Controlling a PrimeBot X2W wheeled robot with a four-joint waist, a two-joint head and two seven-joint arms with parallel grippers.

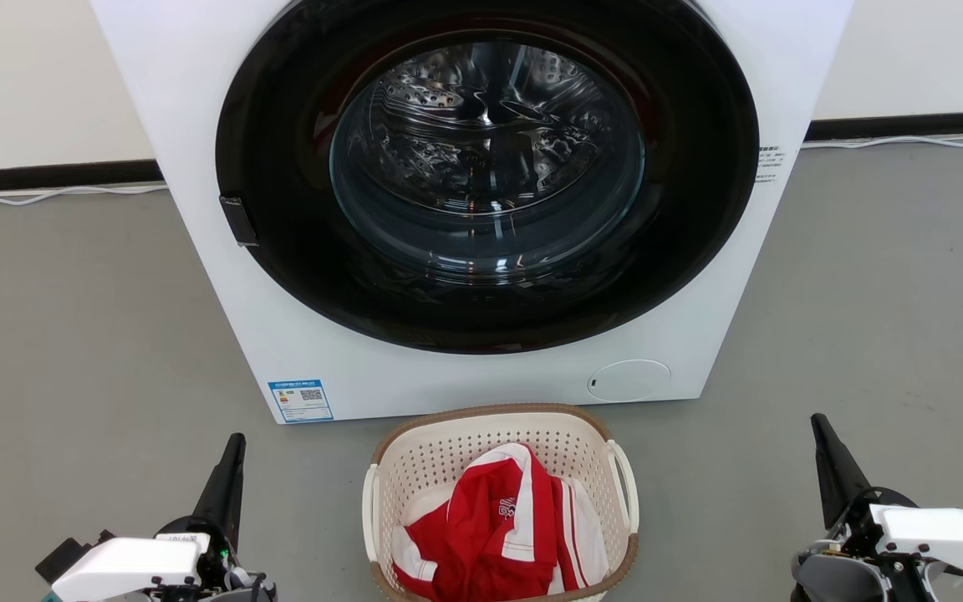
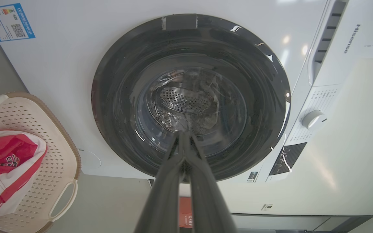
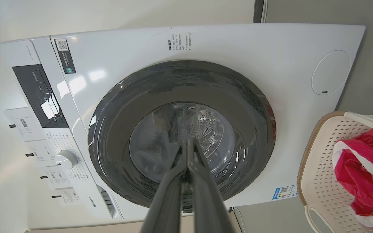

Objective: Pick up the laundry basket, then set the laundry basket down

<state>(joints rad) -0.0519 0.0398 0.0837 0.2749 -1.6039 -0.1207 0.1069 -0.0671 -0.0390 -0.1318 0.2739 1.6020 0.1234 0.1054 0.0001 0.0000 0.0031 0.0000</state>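
The laundry basket [image 1: 448,456] stands on the grey floor just in front of the washing machine, cream and perforated, with a brown rim and white loop handles; a red and white garment [image 1: 498,527] lies in it. It also appears at the left edge of the left wrist view [image 2: 49,168] and at the right edge of the right wrist view [image 3: 322,181]. My left gripper [image 1: 235,443] is shut, to the basket's left and well apart from it. To the basket's right, also apart, my right gripper [image 1: 817,422] is shut. Both point at the machine, holding nothing.
A white washing machine [image 1: 197,125] with a round dark glass door [image 1: 486,167], closed, rises right behind the basket. Open grey floor [image 1: 72,334] lies on both sides. A white cable [image 1: 47,196] runs along the wall's dark skirting.
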